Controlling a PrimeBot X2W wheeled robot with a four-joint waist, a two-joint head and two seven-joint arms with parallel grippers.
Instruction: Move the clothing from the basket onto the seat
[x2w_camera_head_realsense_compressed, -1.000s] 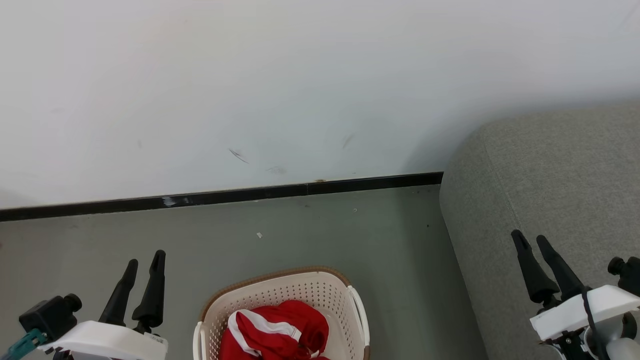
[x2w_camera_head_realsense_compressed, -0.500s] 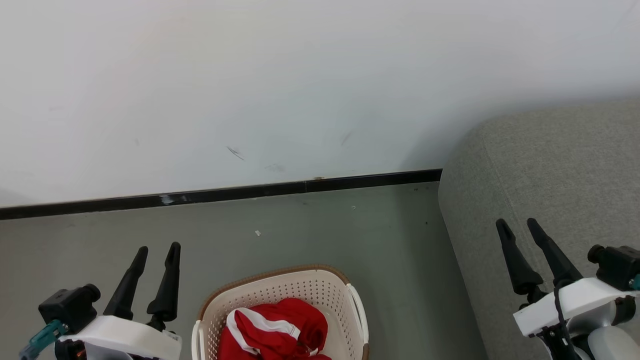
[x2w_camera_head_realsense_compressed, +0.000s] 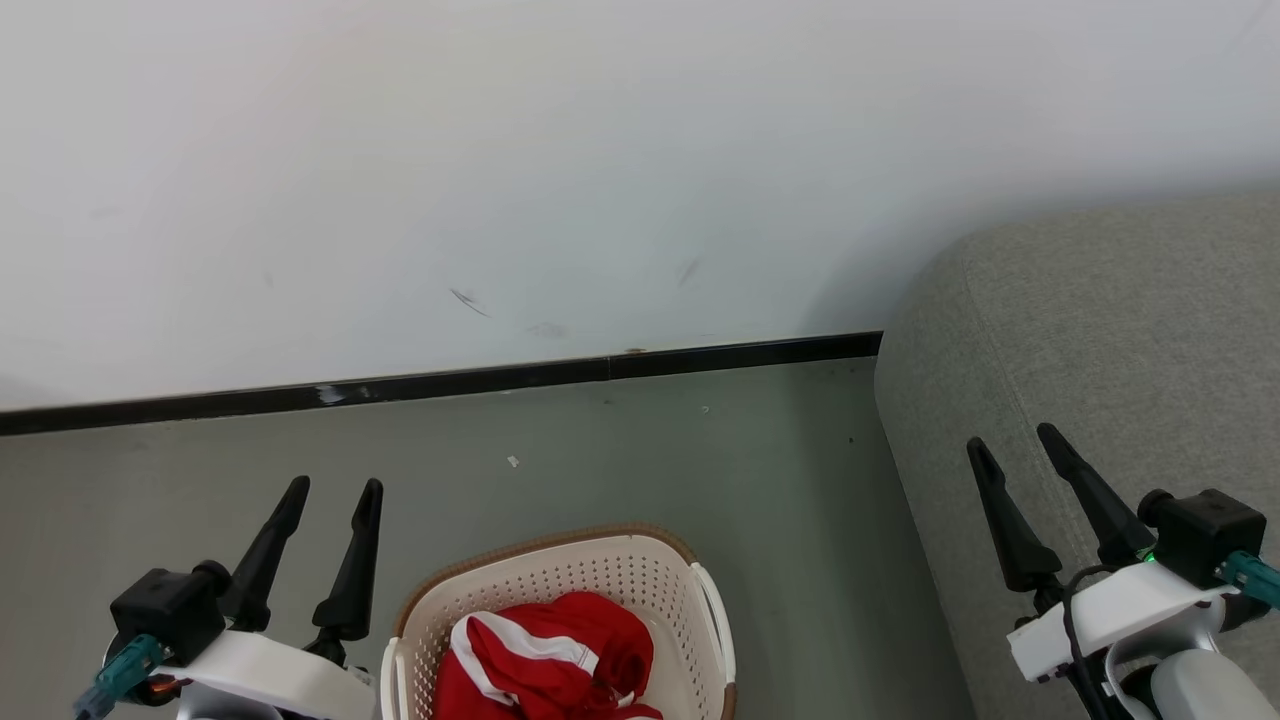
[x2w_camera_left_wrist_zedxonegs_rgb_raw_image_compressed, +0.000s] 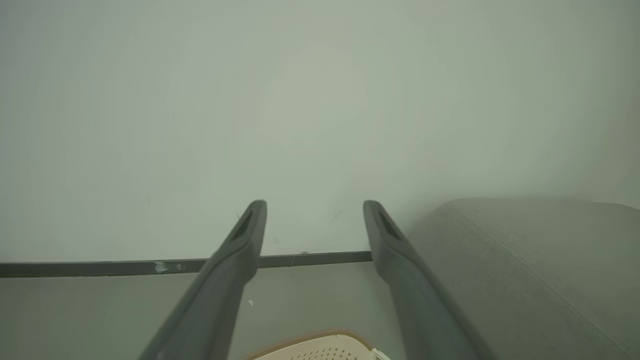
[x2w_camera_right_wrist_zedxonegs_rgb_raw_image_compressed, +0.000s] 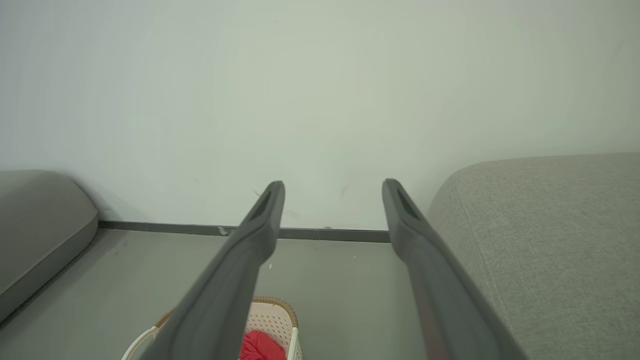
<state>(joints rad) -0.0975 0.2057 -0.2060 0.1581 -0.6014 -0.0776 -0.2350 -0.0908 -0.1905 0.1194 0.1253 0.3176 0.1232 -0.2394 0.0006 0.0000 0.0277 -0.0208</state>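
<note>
The clothing, red with a white stripe, lies crumpled in the basket, a cream perforated tub with a brown rim standing on the floor at the bottom centre of the head view. To the basket's right is the seat, a grey fabric sofa with a rounded arm. My left gripper hangs open to the left of the basket, holding nothing. Over the sofa's arm, my right gripper is open and holds nothing. In the right wrist view the clothing, the basket and the seat show beyond the gripper.
A white wall with a black skirting strip closes off the grey floor behind the basket. A second grey cushioned piece stands at the left in the right wrist view. Bare floor lies between the basket and the wall.
Both grippers have risen in the head view and drawn a little toward the centre, still open. The whole picture has shifted slightly, so the camera moved a bit.
</note>
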